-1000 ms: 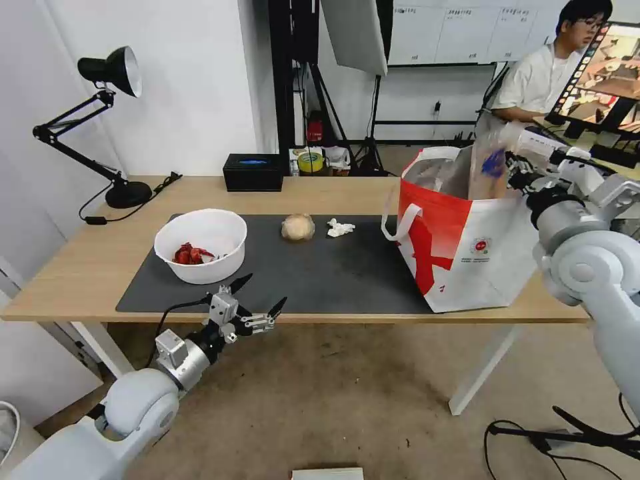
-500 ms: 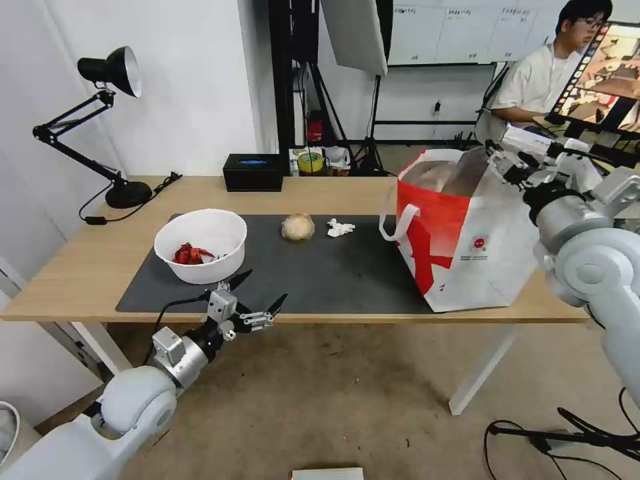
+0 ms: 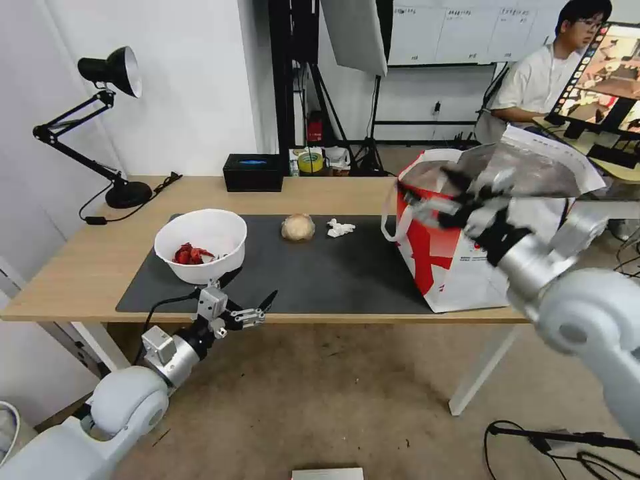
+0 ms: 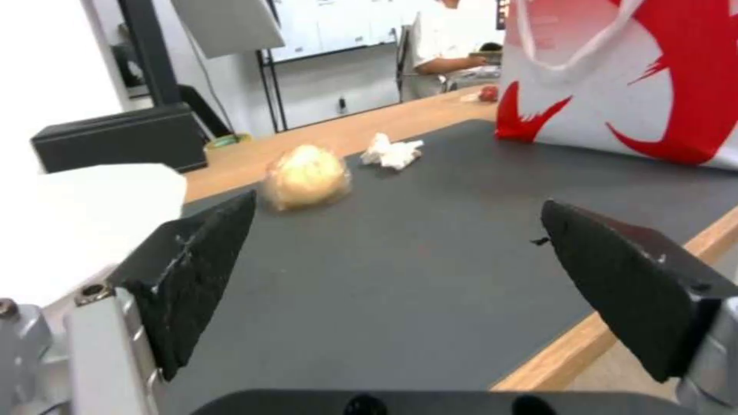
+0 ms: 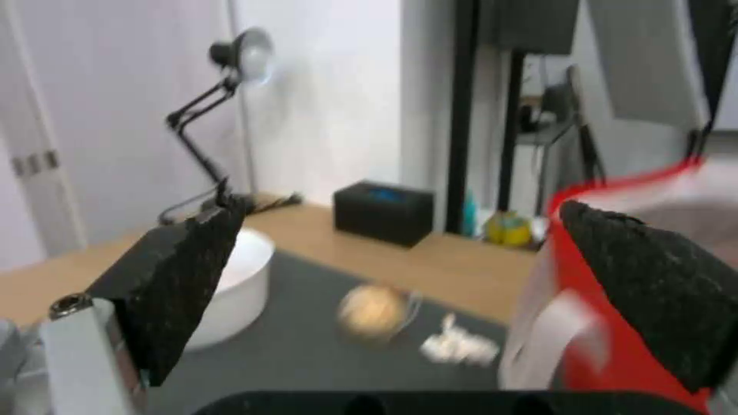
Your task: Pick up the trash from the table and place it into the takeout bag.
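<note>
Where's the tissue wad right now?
In the head view the tissue wad lies on the dark mat, between the beige ball and the takeout bag.

No text can be read; the takeout bag's round logo is illegible

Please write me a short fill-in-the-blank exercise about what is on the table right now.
1. The white bowl holds ____ scraps.
2. The tissue wad lies between the beige ball and the ____.
3. The left tool, over the table's front edge, is ____.
4. The right tool, in front of the takeout bag, is ____.

Missing words: red; takeout bag; open; open
</note>
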### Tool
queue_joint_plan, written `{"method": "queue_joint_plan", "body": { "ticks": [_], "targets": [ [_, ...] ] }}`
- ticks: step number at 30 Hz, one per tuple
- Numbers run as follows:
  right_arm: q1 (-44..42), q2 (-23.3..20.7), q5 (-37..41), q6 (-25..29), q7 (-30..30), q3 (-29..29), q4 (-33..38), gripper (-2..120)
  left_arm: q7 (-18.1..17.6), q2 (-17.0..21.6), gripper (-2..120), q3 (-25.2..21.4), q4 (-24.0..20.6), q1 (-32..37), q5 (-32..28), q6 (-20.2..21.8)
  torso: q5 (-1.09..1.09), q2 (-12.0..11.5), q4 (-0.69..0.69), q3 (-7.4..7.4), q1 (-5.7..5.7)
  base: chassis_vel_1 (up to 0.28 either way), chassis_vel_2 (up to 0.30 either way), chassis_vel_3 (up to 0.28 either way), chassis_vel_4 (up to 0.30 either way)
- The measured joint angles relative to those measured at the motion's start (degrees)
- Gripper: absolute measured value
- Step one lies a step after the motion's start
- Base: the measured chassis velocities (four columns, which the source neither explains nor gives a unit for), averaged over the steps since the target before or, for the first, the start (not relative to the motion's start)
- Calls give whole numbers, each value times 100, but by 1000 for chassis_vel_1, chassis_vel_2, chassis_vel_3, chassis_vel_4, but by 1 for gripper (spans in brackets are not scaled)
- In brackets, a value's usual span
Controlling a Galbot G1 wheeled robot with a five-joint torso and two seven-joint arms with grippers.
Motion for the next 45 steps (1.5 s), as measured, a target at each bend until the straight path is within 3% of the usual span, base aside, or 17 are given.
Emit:
{"method": "queue_joint_plan", "body": {
  "ticks": [11,19,29,45],
  "targets": [
    [-1112,537,-1086,470,-287,-179,-13,100,48,-80,100,-335,132,319,31,-115,-1,0,0,0,-1,0,0,0,0],
    [-1891,1176,-1855,1353,164,-230,-349,100,135,-224,100,-602,269,676,112,-332,0,0,0,0,0,0,0,0,0],
    [-2461,1732,-2515,1870,463,-314,-685,100,143,-447,100,-761,343,964,226,-461,0,0,0,0,-1,0,0,0,0],
    [-2736,2004,-2667,1982,519,-450,-734,100,97,-675,100,-1104,298,1430,359,-550,0,0,0,0,-1,0,0,0,0]
  ]
}}
